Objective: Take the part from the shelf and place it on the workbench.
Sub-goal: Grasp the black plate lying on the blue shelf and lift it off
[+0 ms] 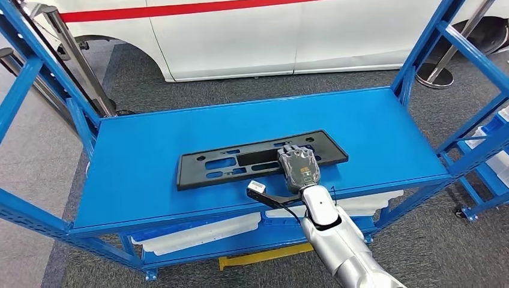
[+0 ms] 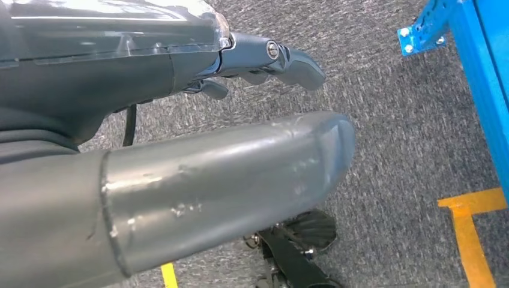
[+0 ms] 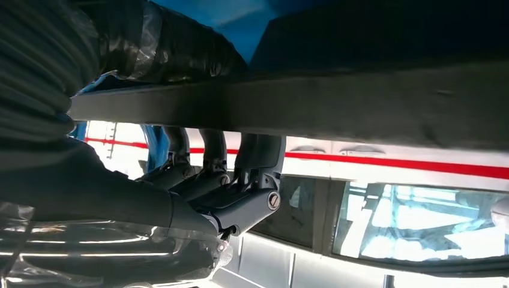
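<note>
A long black plastic part [image 1: 240,161] with cut-out slots lies flat across the middle of the blue shelf top [image 1: 150,138]. My right hand [image 1: 298,168] reaches in from the front and sits on the part's near edge, right of its middle. In the right wrist view the dark fingers [image 3: 210,174] curl against one face of the part [image 3: 336,108] and the thumb lies on the other face, so the hand grips the edge. My left hand [image 2: 240,150] hangs over the grey carpet with its fingers stretched out, holding nothing.
Blue uprights [image 1: 420,54] frame the shelf at both ends. White trays [image 1: 198,234] sit on the lower level. A white car [image 1: 240,36] stands behind, a second blue rack [image 1: 486,156] at the right, and yellow floor tape [image 2: 474,234] by the shelf's foot.
</note>
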